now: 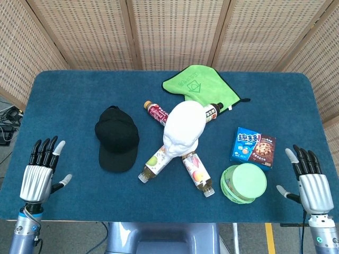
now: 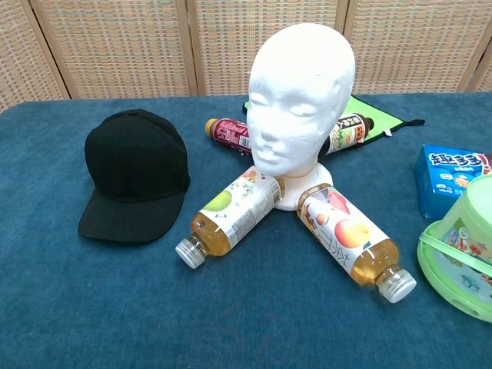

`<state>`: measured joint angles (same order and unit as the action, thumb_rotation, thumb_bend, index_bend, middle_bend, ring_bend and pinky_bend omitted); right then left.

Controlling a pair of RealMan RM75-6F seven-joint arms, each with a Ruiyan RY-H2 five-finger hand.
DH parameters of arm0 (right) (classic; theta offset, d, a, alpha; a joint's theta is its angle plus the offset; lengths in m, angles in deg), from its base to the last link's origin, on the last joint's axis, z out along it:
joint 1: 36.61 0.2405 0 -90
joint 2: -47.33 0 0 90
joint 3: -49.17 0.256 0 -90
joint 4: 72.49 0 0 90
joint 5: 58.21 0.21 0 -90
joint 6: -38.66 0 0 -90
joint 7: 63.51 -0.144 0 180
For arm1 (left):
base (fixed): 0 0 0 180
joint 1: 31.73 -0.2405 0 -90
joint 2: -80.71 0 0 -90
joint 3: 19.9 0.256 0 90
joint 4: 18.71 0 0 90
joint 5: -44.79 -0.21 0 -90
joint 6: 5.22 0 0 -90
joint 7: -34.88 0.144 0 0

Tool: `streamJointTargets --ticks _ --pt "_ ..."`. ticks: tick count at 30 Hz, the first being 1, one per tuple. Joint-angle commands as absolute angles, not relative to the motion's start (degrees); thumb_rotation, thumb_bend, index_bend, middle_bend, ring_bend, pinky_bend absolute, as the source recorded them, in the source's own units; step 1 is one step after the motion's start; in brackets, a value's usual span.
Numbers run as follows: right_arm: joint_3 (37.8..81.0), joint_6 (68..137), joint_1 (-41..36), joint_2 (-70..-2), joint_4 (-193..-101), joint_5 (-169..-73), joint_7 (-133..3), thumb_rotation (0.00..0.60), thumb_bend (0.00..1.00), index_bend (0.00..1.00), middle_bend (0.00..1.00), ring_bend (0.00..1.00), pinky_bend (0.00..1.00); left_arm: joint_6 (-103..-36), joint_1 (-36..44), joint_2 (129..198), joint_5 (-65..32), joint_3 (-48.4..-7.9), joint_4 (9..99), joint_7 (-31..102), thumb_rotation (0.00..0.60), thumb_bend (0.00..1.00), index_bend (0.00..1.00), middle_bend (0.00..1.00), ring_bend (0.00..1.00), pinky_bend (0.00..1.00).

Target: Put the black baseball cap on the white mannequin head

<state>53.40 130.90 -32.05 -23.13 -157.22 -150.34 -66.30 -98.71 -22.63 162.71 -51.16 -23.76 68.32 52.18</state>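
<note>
The black baseball cap (image 1: 117, 138) lies flat on the blue table (image 1: 69, 95), left of the white mannequin head (image 1: 183, 127) and apart from it. Matte, plain fabric, rounded crown, no logo that shows. Its brim points toward the robot's edge of the table and the crown toward the wicker screens, so its long axis runs front to back, tipped slightly.

The mannequin head stands upright, bare, face toward the robot. Four bottles lie fanned around its base: a pale-label juice bottle (image 2: 227, 220) and a peach-label bottle (image 2: 350, 244) in front, caps toward the robot, both touching the base; a red-label bottle (image 2: 228, 134) and a dark-label bottle (image 2: 344, 134) behind, partly hidden by the head.

Behind the mannequin head lies a green cloth (image 1: 198, 86), half covered in the chest view. To the right of the head, a blue snack box (image 1: 253, 147) and a green lidded tub (image 1: 243, 183), both cut off by the chest view's edge.

Left hand (image 1: 38, 179) at the near left corner, fingers spread, holding nothing. Right hand (image 1: 310, 185) at the near right corner, fingers spread too, empty. The chest view shows neither hand.
</note>
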Motion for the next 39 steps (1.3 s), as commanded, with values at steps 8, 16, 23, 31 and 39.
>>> streamJointTargets --ticks 8,16,23,31,39 --pt "53.3 130.7 -32.0 -23.1 -157.4 -150.3 -66.2 0.600 0.05 0.00 0.00 0.00 0.00 -94.9 -20.8 165.9 -52.7 -22.4 66.3 56.2 0.600 0.00 0.00 0.00 0.02 0.11" --pt "53.5 130.9 -32.1 -22.6 -157.4 -150.1 -67.7 0.600 0.05 0.00 0.00 0.00 0.00 -91.9 -17.9 172.2 -53.6 -22.8 59.8 59.4 0.600 0.19 0.00 0.38 0.45 0.42" --pt "53.5 130.9 -32.1 -22.5 -157.4 -150.0 -68.4 0.600 0.05 0.00 0.00 0.00 0.00 -91.2 -15.3 178.2 -55.1 -22.9 51.0 56.6 0.600 0.38 0.00 0.58 0.60 0.56" --pt "53.6 130.8 -32.1 -22.4 -157.3 -149.9 -68.7 0.600 0.05 0.00 0.00 0.00 0.00 -89.7 -13.6 183.7 -54.3 -22.9 42.4 53.4 0.600 0.40 0.00 0.63 0.64 0.60" --pt "53.8 130.8 -32.1 -22.5 -157.2 -149.7 -68.6 0.600 0.05 0.00 0.00 0.00 0.00 -88.4 -13.5 187.9 -52.7 -22.1 35.5 50.2 0.600 0.39 0.00 0.64 0.65 0.60"
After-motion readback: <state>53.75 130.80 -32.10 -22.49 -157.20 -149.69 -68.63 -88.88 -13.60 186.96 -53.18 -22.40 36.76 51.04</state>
